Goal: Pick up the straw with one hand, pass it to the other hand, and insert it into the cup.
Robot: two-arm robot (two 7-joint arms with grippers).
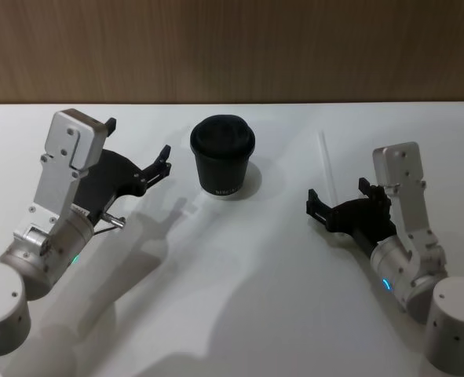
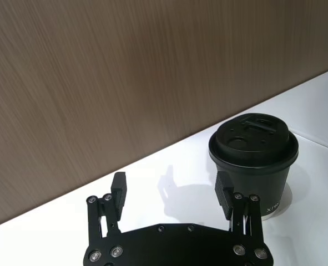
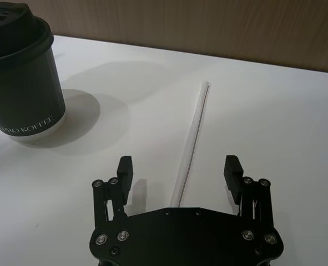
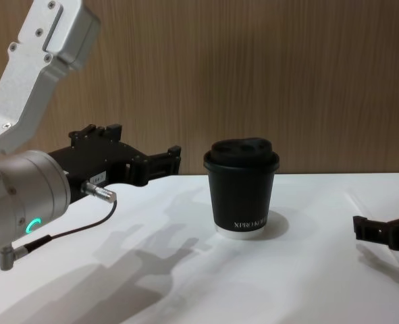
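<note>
White table (image 1: 239,314): we should centre our spread right gripper (image 1: 337,194) astride the thin white plastic straw (image 1: 326,161) right of the black paper cup (image 1: 222,161), left gripper (image 1: 137,137) spread opposite.

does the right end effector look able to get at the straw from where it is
Probably yes. The right end effector is open, and the straw lies flat on the table with its near end between the fingers. Nothing covers it, and the cup stands well apart.

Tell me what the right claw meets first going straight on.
Probably the straw, lying lengthwise ahead between the open fingers of the right claw, if it rides low enough.
</note>
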